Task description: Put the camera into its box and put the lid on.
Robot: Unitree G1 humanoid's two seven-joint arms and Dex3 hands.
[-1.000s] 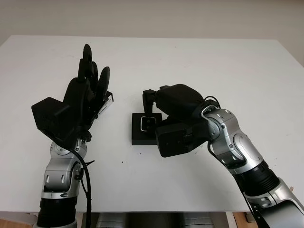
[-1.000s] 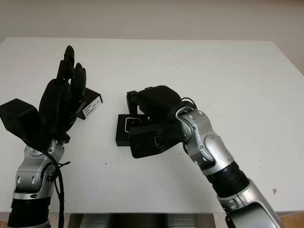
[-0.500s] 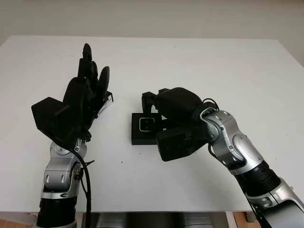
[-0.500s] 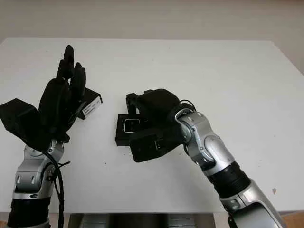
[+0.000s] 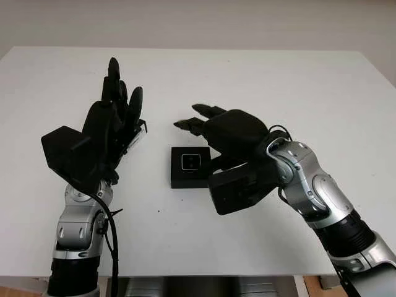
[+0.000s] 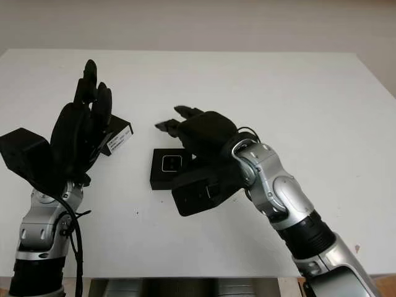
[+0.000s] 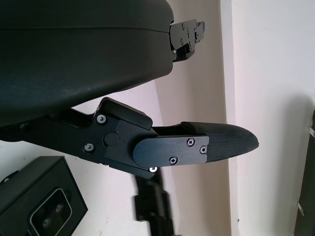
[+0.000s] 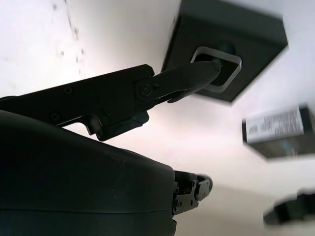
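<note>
I see both arms as jointed silver-grey metal with black collars and a black cable along the left one, each ending in a matte black three-fingered robot hand, left and right, held together by small silver screws.

You've got a matt black box with a glossy-looking camera face inside, on a smooth white table (matt too); both arms look like brushed metal.

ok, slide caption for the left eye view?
Right hand open above the camera seated in its box; left hand raised open nearby.
</note>
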